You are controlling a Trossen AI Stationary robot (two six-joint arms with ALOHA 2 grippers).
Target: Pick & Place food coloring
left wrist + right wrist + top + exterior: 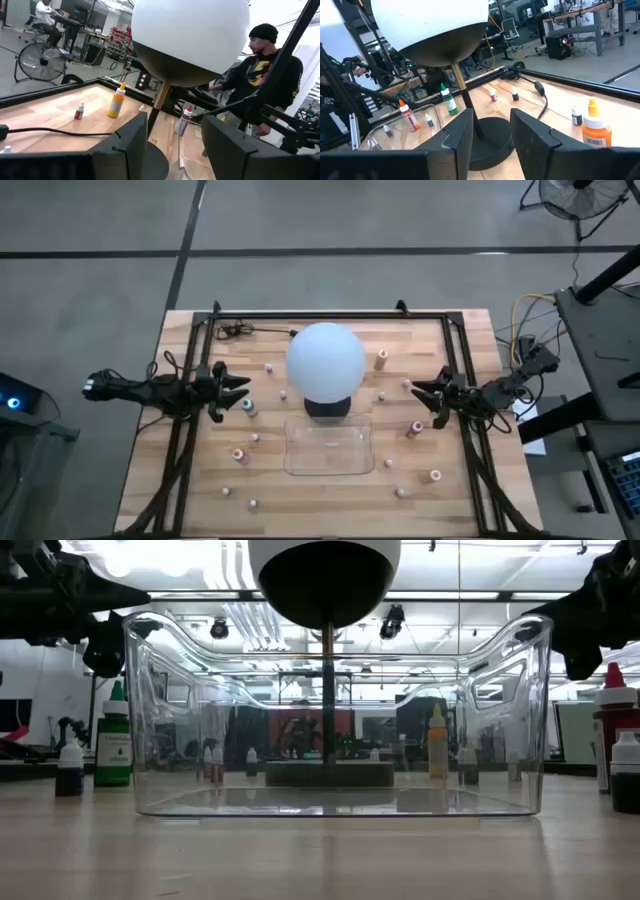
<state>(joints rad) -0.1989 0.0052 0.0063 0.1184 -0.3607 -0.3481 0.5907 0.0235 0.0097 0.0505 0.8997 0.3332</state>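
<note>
The food coloring bottles stand scattered upright on the wooden table [200,470]: a teal one [247,407], pink ones [239,455] [415,428], orange ones [381,360] [435,475] and several whitish ones. My left gripper [238,387] hovers open left of the white globe lamp [325,360], just beyond the teal bottle. In its wrist view the left gripper [172,150] faces the lamp's stem, with a yellow bottle [116,102] beyond. My right gripper [420,394] is open right of the lamp. In its own wrist view the right gripper [492,137] faces the lamp base, an orange bottle [595,127] beside it.
A clear rectangular tray [328,445] lies on the table just in front of the lamp's dark base [327,406]. A black cable [255,331] runs along the far edge. A black frame borders the table. A person [265,75] stands beyond the table's right side.
</note>
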